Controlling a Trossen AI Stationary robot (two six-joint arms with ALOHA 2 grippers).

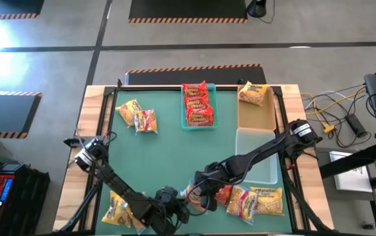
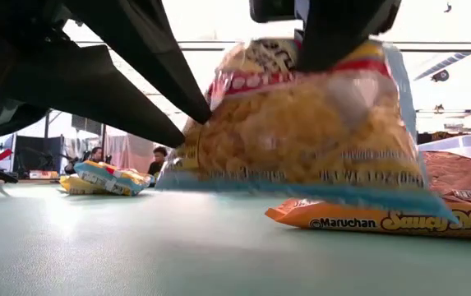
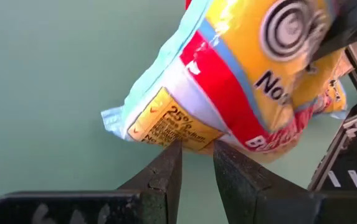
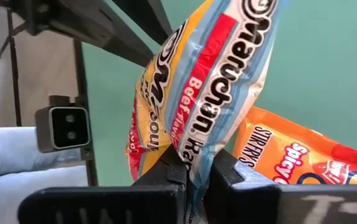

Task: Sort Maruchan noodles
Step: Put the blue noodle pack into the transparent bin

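Right pincer (image 4: 194, 171) is clenched on a beef Maruchan packet (image 4: 212, 81), raised at the counter's near edge. Left pincer (image 3: 197, 163): barely parted, empty, just beside it. Next, you carry it toward the empty clear bin.

The yellow packet (image 4: 209, 99) reads "Maruchan" and "Beef Flavor"; its corner label shows "25%". The orange packet (image 2: 383, 220) beneath reads "Maruchan Saucy".

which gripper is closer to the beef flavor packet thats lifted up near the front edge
Right. The right gripper is shut on the beef packet, pinching its edge. The left gripper sits just beside the packet's lower corner, its fingers slightly apart, holding nothing.
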